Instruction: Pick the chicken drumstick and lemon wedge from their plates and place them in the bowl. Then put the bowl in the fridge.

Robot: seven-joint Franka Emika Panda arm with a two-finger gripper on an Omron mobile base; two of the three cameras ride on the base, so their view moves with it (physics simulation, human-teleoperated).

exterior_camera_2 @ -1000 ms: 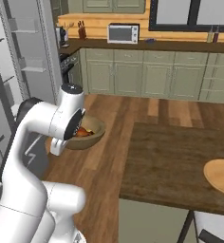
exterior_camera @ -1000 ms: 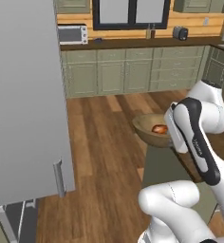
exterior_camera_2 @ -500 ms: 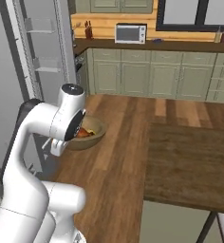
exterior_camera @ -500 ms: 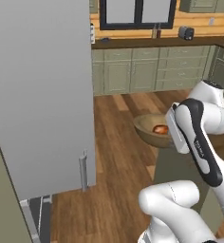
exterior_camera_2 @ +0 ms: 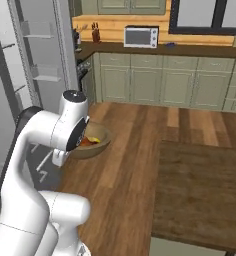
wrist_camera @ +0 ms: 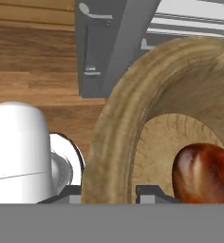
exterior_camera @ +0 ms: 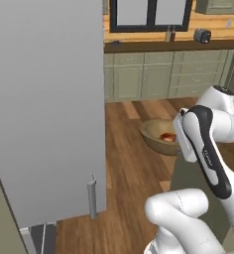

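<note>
My gripper (wrist_camera: pixel 109 192) is shut on the thick rim of the wooden bowl (wrist_camera: pixel 115 142), one finger on each side of the rim. The bowl (exterior_camera_2: pixel 101 145) hangs above the wood floor beside my arm. Inside it lie the reddish-brown chicken drumstick (wrist_camera: pixel 203 173) and the yellow lemon wedge (exterior_camera_2: pixel 93 139). From the left, the bowl (exterior_camera: pixel 156 135) shows the drumstick (exterior_camera: pixel 167 136), while my forearm hides the gripper. The fridge stands open; its grey door (exterior_camera: pixel 49 99) is close on the left and its white shelves (exterior_camera_2: pixel 40 75) show. The plates are out of view.
The fridge door handle (exterior_camera: pixel 91 196) hangs low near its edge. A dark wooden counter (exterior_camera_2: pixel 205 190) lies to the right. Green cabinets (exterior_camera_2: pixel 155 82) and a microwave (exterior_camera_2: pixel 140 36) line the back wall, with open wood floor (exterior_camera_2: pixel 140 130) between.
The base has moved, so both views have shifted: the fridge door now looms larger on the left. The bowl stays in my gripper at the same place beside the arm.
</note>
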